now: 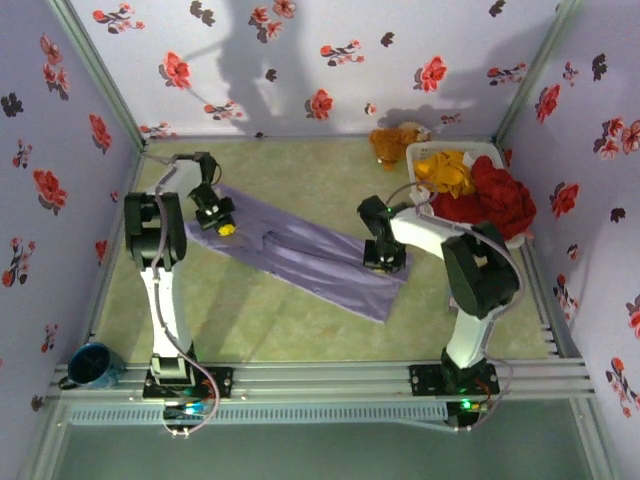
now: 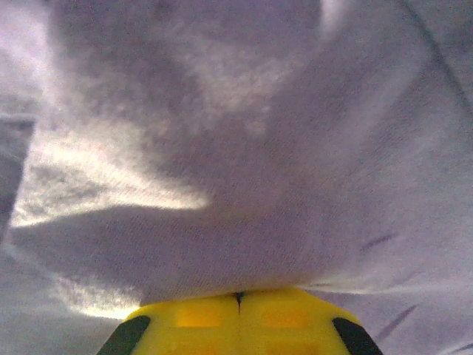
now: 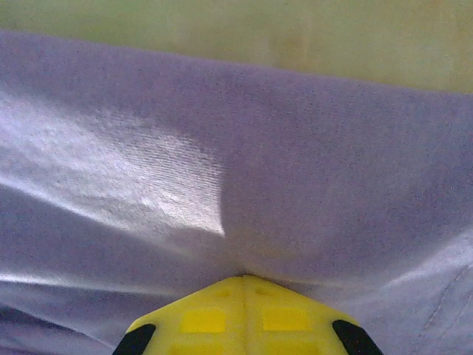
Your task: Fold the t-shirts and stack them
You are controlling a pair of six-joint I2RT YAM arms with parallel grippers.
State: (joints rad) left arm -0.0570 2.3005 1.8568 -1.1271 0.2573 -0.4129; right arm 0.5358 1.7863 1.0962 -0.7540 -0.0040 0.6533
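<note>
The large lavender-purple cloth t-shirt [image 1: 300,255] [image 2: 236,148] [image 3: 295,185] lies stretched diagonally across the green table [image 1: 250,320]. The left gripper [image 1: 224,226] [image 2: 238,294], jaws pressed together, pinches its far-left end. The right gripper [image 1: 383,258] [image 3: 244,279], likewise closed, pinches cloth at its near-right end.

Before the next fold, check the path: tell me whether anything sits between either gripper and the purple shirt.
Nothing visible does. The left gripper and the right gripper are each shut right on the purple shirt, with cloth bunched up against them.
</note>
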